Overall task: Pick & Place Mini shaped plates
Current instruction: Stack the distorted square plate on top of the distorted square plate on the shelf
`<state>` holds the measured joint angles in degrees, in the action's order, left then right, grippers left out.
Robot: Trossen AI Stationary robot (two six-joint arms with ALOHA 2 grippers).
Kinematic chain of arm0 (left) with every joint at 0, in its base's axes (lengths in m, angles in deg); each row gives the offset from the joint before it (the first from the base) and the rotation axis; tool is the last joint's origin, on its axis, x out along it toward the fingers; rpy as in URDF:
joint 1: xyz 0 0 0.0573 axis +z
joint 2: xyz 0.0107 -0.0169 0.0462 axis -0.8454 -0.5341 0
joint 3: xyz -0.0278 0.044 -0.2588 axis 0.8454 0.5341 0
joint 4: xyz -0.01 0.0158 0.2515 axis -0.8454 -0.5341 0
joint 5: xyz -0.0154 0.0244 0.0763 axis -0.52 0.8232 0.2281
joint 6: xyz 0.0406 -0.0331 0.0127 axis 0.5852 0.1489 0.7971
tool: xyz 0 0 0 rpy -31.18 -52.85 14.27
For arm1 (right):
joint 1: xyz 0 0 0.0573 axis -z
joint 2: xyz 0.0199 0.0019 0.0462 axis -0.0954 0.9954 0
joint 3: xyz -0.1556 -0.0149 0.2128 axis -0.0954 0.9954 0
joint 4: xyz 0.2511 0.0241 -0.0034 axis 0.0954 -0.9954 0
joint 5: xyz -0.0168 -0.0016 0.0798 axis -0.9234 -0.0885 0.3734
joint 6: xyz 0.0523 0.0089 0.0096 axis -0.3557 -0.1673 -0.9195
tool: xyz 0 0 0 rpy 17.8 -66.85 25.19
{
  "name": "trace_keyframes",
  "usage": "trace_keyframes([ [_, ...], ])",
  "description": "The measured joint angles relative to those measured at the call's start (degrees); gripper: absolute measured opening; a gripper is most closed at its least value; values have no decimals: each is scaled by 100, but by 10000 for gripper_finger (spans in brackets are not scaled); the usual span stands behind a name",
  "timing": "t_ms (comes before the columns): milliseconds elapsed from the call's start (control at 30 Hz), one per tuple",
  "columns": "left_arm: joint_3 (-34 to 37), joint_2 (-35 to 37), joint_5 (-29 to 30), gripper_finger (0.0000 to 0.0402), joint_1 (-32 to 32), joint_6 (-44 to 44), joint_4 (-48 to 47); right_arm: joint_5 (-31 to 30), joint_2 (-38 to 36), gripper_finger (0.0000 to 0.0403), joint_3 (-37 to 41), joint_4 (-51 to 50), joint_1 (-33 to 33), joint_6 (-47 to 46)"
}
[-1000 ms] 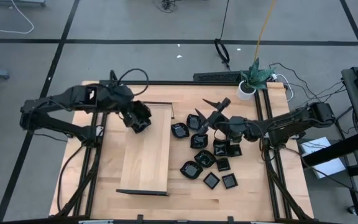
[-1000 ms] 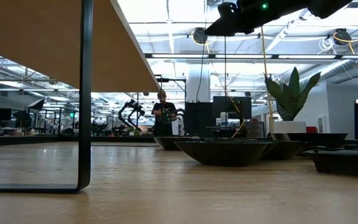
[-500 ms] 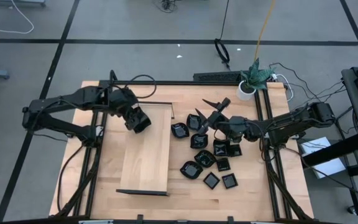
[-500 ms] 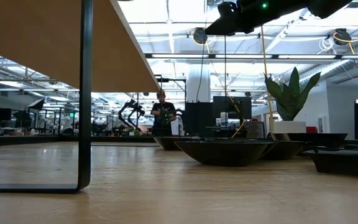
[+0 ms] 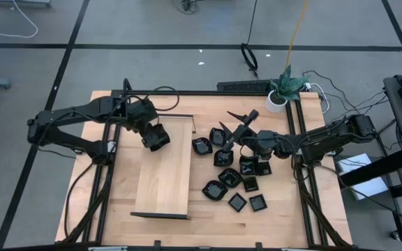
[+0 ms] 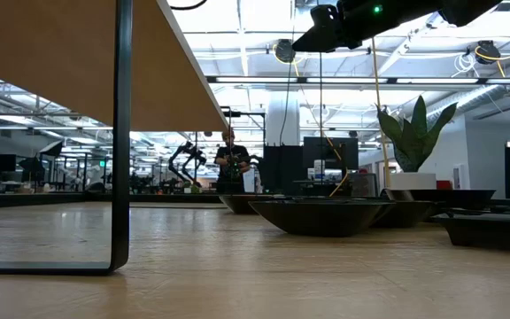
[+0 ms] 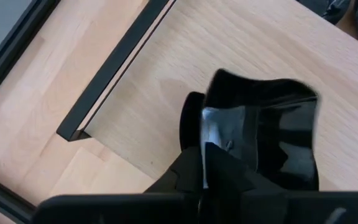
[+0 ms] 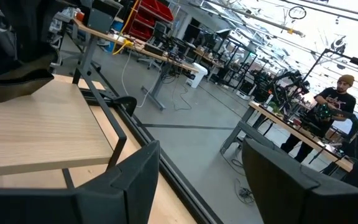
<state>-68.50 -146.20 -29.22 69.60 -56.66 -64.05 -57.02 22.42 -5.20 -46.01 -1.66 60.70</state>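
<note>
Left gripper (image 5: 156, 139) pinching a glossy black lobed mini plate (image 7: 263, 134), just over the long pale wooden board (image 5: 165, 167).

Lower it flat until it rests on the bare wood, then open and lift straight off so it won't skid. Further right, the right gripper (image 5: 232, 132) hangs spread and empty above the cluster of small black dishes (image 5: 237, 174) on the table.

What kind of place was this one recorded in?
Probably a large robotics lab or workshop: rows of workbenches stretch behind the table, another robot arm stands farther back, and a person works at a bench.
</note>
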Motion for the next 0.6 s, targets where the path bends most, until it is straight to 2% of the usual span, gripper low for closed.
trace_keyframes([
  [367,-23,293,491,188,0,491,-76,-2,0,213,0,-11,0,2],
  [600,-451,820,776,231,0,493,-92,-8,0,212,0,-59,0,2],
])
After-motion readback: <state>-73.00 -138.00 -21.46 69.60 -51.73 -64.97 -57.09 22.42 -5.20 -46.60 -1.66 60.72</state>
